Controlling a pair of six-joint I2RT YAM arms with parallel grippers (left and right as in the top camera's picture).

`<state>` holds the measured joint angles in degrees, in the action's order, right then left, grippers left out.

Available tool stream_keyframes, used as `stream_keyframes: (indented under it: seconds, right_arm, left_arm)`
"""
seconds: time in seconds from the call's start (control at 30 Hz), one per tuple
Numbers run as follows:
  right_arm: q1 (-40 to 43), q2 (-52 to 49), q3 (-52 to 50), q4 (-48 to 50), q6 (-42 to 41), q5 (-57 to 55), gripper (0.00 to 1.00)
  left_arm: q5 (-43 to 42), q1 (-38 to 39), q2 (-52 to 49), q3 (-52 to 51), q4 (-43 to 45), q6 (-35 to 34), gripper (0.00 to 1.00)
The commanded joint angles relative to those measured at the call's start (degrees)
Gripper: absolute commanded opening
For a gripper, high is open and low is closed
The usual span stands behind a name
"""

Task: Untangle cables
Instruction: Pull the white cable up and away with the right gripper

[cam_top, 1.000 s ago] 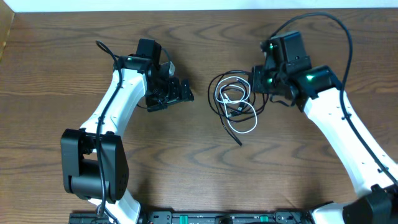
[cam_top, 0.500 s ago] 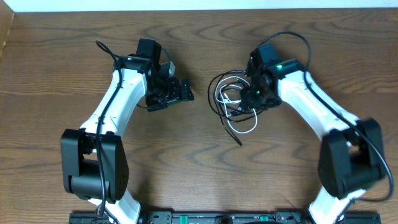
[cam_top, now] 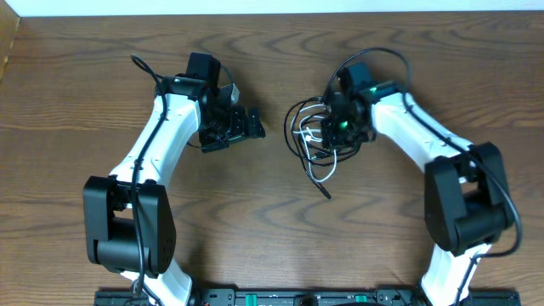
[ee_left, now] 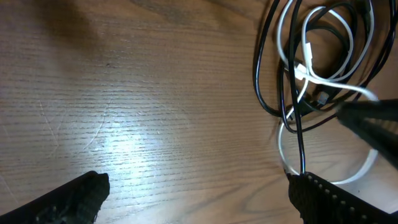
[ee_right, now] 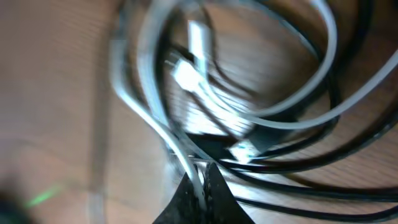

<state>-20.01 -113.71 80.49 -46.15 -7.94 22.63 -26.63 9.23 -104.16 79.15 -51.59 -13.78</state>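
Note:
The cables lie in one tangle at the table's middle: a white cable (cam_top: 326, 172) looped through black cables (cam_top: 294, 116), with one black tail (cam_top: 324, 189) trailing toward the front. My right gripper (cam_top: 334, 136) is down in the tangle's right side. In the right wrist view it (ee_right: 201, 182) is shut on the white cable (ee_right: 186, 158), with black cables (ee_right: 292, 165) crossing just beyond. My left gripper (cam_top: 232, 133) stands open left of the tangle with nothing between its fingers (ee_left: 323, 196). Its view shows the white cable (ee_left: 309, 70) and black cables (ee_left: 257, 74) ahead to the right.
Bare wooden tabletop (cam_top: 255, 221) surrounds the tangle. The thick black wires (cam_top: 387, 53) of the right arm arch above its wrist. Both arm bases stand at the front edge.
My right gripper moved left into the tangle and shut on the white cable. The white loop at the front has drawn in and shifted. The left arm has not moved.

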Motion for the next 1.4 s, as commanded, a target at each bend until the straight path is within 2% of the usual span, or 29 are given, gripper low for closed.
stream_keyframes:
  seconds: [0.0, 0.13, 0.23, 0.43, 0.57, 0.83, 0.97, 1.13, 1.23, 1.37]
  right_arm:
    - [3.37, 7.45, 5.03, 0.70, -3.45, 14.45, 0.01]
    - [7.28, 14.21, 7.21, 5.22, -6.95, 28.30, 0.01]
    - [9.40, 18.36, 7.21, 10.21, -10.80, 33.83, 0.01]
    - [10.56, 25.42, 7.21, 21.86, -19.80, 36.06, 0.01]
    - [10.43, 28.09, 7.21, 33.20, -29.20, 36.09, 0.01]
    - [10.80, 29.07, 7.21, 67.34, -51.69, 35.98, 0.01]
    - [11.30, 29.07, 7.21, 80.87, -57.24, 35.34, 0.02]
    - [11.34, 29.05, 7.19, 79.54, -59.23, 34.49, 0.01]
    - [11.34, 29.05, 7.19, 75.60, -58.97, 34.42, 0.01]
    - [11.34, 29.05, 7.15, 65.99, -53.94, 34.27, 0.01]
  left_arm:
    - [0.37, 0.13, -0.37, -0.20, -0.17, -0.50, 0.98]
    - [0.37, 0.13, -0.37, -0.20, -0.17, -0.50, 0.98]
    - [0.39, 0.13, -0.37, -0.20, -0.13, -0.50, 0.98]
    - [0.37, 0.13, -0.37, -0.20, -0.13, -0.50, 0.97]
    - [0.37, 0.13, -0.37, -0.20, -0.15, -0.50, 0.97]
    - [0.39, 0.13, -0.37, -0.20, -0.15, -0.50, 0.98]
    - [0.37, 0.13, -0.37, -0.20, -0.13, -0.50, 0.98]
    - [0.37, 0.13, -0.37, -0.20, -0.13, -0.50, 0.98]
    - [0.37, 0.13, -0.37, -0.20, -0.15, -0.50, 0.98]
    - [0.28, 0.11, -0.31, -0.17, -2.32, -0.48, 0.98]
